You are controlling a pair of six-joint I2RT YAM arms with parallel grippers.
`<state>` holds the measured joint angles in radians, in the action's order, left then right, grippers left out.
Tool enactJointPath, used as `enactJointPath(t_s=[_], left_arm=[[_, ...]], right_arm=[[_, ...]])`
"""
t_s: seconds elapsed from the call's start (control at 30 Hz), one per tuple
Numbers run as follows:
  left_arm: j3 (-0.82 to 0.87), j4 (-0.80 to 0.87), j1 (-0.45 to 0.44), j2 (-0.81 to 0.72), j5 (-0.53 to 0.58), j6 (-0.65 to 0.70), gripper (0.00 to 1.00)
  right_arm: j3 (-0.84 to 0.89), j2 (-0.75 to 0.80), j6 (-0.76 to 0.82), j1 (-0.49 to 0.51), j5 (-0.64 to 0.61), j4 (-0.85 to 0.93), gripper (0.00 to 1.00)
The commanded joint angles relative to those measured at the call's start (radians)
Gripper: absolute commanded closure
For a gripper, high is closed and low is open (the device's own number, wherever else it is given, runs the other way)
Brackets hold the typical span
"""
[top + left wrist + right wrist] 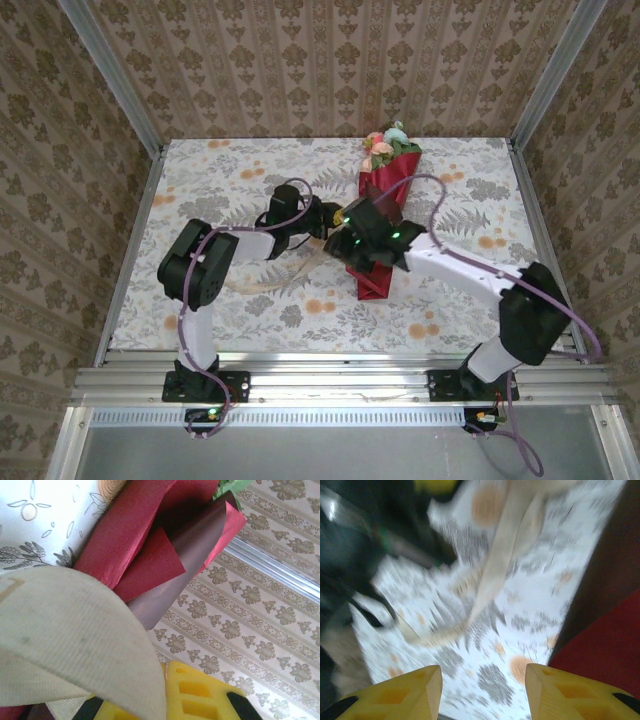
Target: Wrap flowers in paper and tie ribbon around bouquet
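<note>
The bouquet [386, 196] lies on the table as a red paper cone, and the flowers [385, 142] show at its far, wide end. Seen from the left wrist, the paper [130, 535] is folded in red and maroon layers. My left gripper [328, 216] hovers just left of the cone's middle; its yellow fingers [210, 695] are shut on the cream ribbon [75, 630]. From there the ribbon [270, 285] trails left over the cloth. My right gripper [340, 245] stands open beside the cone's narrow half. Its gap [482, 685] holds nothing, with the ribbon [500, 565] beyond it and the paper [610, 650] to its right.
The table [220, 180] has a flower-printed cloth, and patterned walls with metal corner posts [120, 80] close it in. The two arms cross close together at the table's middle; the dark left arm [345, 555] shows in the right wrist view.
</note>
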<state>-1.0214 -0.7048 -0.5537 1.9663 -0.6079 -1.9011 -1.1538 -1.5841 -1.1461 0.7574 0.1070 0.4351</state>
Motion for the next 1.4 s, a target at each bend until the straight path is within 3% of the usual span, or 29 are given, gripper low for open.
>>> enactJointPath(t_s=[0.0, 0.2, 0.6, 0.67, 0.73, 0.9, 1.03, 1.17, 1.37], left_arm=[[-0.02, -0.029, 0.023, 0.028, -0.068, -0.053, 1.0], [-0.005, -0.037, 0.065, 0.066, -0.101, -0.095, 1.0], [-0.01, -0.085, 0.091, 0.137, -0.127, -0.162, 1.0], [-0.011, -0.086, 0.12, 0.14, -0.131, -0.162, 1.0], [-0.011, -0.085, 0.119, 0.139, -0.132, -0.162, 1.0], [-0.01, -0.086, 0.124, 0.14, -0.135, -0.162, 1.0], [-0.009, -0.083, 0.124, 0.135, -0.137, -0.159, 1.0], [-0.012, -0.081, 0.123, 0.132, -0.137, -0.156, 1.0], [-0.025, -0.086, 0.104, 0.131, -0.129, -0.165, 1.0]], right_arm=[[-0.069, -0.119, 0.128, 0.07, -0.042, 0.056, 0.49], [-0.203, -0.286, 0.089, 0.154, -0.179, 0.064, 0.42], [-0.404, -0.525, -0.017, 0.166, -0.318, 0.176, 0.43], [-0.425, -0.549, -0.02, 0.162, -0.319, 0.182, 0.5], [-0.437, -0.565, -0.02, 0.157, -0.308, 0.182, 0.68], [-0.429, -0.541, -0.014, 0.152, -0.292, 0.211, 1.0], [-0.389, -0.443, 0.026, 0.135, -0.256, 0.233, 1.0], [-0.365, -0.353, 0.108, 0.092, -0.137, 0.292, 1.0], [-0.37, -0.281, 0.269, -0.017, 0.218, 0.433, 1.0]])
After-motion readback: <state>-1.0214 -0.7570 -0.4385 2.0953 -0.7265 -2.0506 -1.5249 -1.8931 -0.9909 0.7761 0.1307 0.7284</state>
